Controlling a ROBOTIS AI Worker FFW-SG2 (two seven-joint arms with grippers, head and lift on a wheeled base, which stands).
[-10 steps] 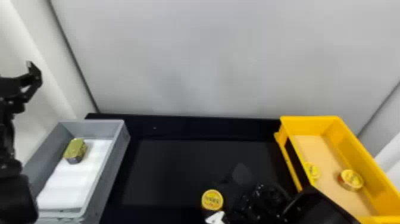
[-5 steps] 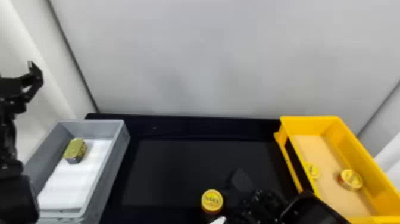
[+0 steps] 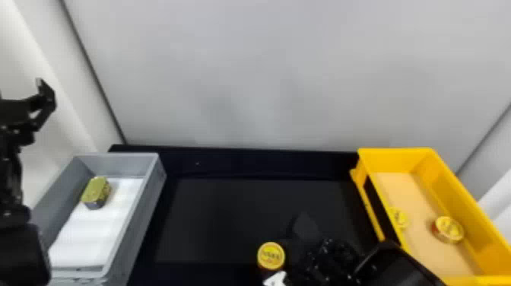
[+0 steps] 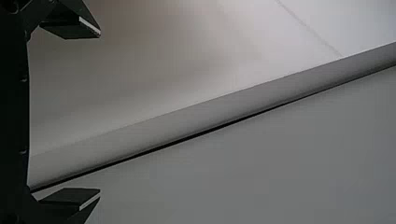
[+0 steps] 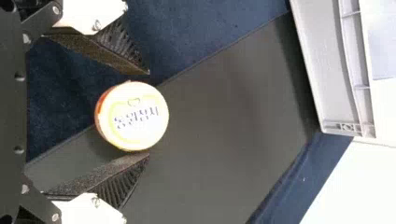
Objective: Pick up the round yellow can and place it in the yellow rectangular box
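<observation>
Beyond both sets of jaws stands a pale wall, taking up the whole back of the scene. Below the right gripper's jaws spreads a black table. To the right of those jaws, well apart from them, sits the yellow rectangular box, its long sides running away from the robot. To their left, across the bare middle of the table, is a grey box with a white liner lying in it.

The left gripper hangs up at the left, higher than the grey box in the head view; its jaws stand wide apart, with nothing between them. The right gripper's jaws are open wider than a can, one to each side of what lies between them, and a gap shows on one side; on the other, I cannot tell whether the finger touches.

Inside the grey box, well to the left of the right jaws, a gold-topped tin rests near the left wall. The round yellow can is between the right gripper's fingertips, reaching a little past them, lid up. Farther right of those jaws, two similar cans lie in the yellow rectangular box, one partly hidden by its left wall.
</observation>
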